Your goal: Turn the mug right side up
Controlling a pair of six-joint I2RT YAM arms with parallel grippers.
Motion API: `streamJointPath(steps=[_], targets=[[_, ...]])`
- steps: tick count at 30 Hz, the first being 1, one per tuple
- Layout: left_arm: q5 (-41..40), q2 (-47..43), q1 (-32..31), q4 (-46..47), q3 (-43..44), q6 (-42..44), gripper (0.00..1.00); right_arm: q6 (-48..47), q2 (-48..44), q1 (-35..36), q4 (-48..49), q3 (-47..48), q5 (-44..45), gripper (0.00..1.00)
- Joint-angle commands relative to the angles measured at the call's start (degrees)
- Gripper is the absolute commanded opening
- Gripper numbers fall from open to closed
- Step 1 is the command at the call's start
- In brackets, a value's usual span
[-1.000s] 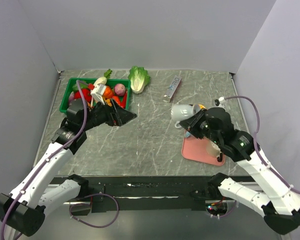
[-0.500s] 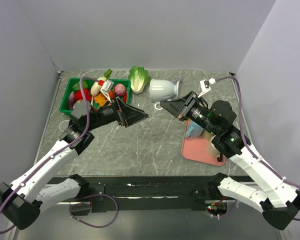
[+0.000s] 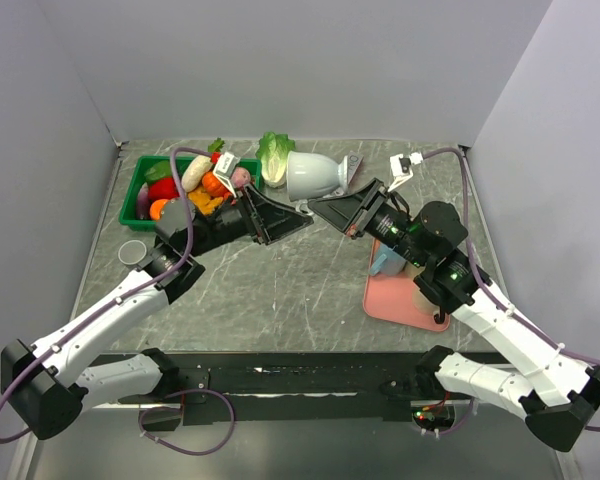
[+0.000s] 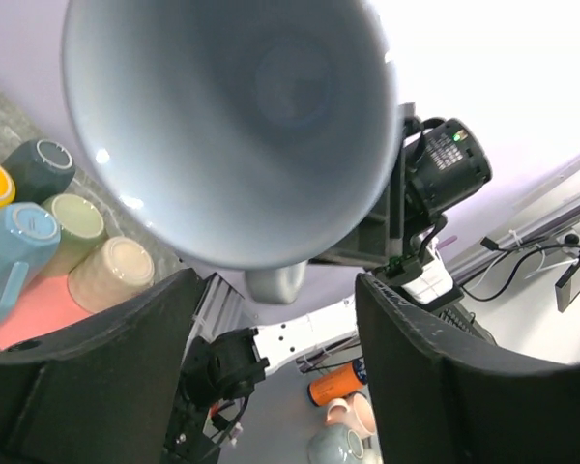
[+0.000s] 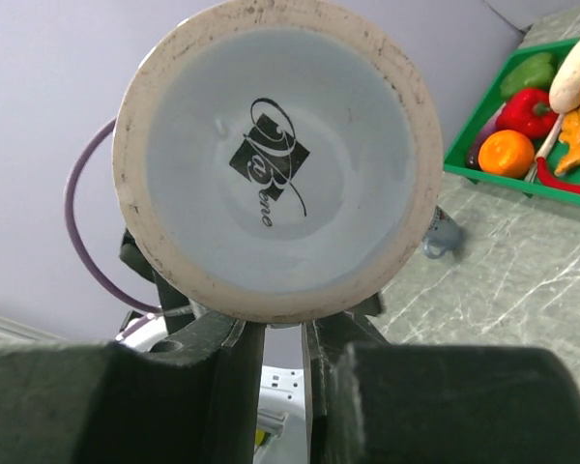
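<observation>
Above the grey marbled desk point(image 3: 300, 290), at twelve o'clock, the right hand point(image 3: 318, 207) pinches a pale ceramic mug point(image 3: 310, 175) sideways. The left hand point(image 3: 302, 218), gaping at its rim, should close squarely.

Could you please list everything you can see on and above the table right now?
mug: one, white, in the air on its side between the grippers.
bin: one, green, far left of the table.
toy vegetables: several, mixed colours, in the bin.
lettuce: one, green, beside the bin.
mat: one, pink, under the right arm.
cups: five, yellow, dark grey, blue, pale green, beige, on or by the mat.
small cup: one, grey, in front of the bin.
left gripper: open, at the mug's mouth.
right gripper: shut on the mug.
</observation>
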Motion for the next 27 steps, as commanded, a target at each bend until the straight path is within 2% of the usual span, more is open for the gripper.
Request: streamJointPath(steps=[1, 7, 8, 9, 10, 16, 21, 23, 27], targets=[[-1.96, -0.08, -0.61, 4.94, 2.67, -1.42, 0.67, -0.7, -2.23, 0.51, 7.58, 0.37, 1.37, 0.0], [-4.51, 0.0, -0.79, 7.32, 1.79, -3.89, 0.54, -0.26, -2.15, 0.95, 8.37, -0.95, 1.11, 0.0], [-4.51, 0.35, -0.79, 7.06, 1.96, -3.97, 0.51, -0.09, -2.06, 0.95, 8.54, -1.13, 1.02, 0.0], [-4.43, 0.53, -0.79, 6.97, 2.14, -3.97, 0.42, 0.09, -2.06, 1.04, 8.63, -1.22, 1.02, 0.0], [-4.25, 0.79, -0.88, 6.79, 2.58, -4.06, 0.39, 0.18, -1.97, 0.95, 8.72, -1.22, 1.02, 0.0], [-5.56, 1.15, -1.32, 5.91, 2.67, -4.41, 0.35, 0.53, -1.97, 1.21, 9.16, -1.83, 1.02, 0.0], [-8.02, 0.45, -1.32, 5.83, 2.14, -4.68, 0.23, 0.79, -2.14, 1.3, 9.25, -2.62, 0.76, 0.0], [-8.64, 0.18, -1.23, 5.39, 2.14, -4.5, 0.21, 0.97, -2.06, 1.3, 9.25, -3.06, 0.58, 0.0], [-9.43, 0.18, -1.23, 5.21, 2.14, -4.59, 0.01, 1.06, -2.14, 1.3, 8.81, -3.33, 0.14, 0.0]])
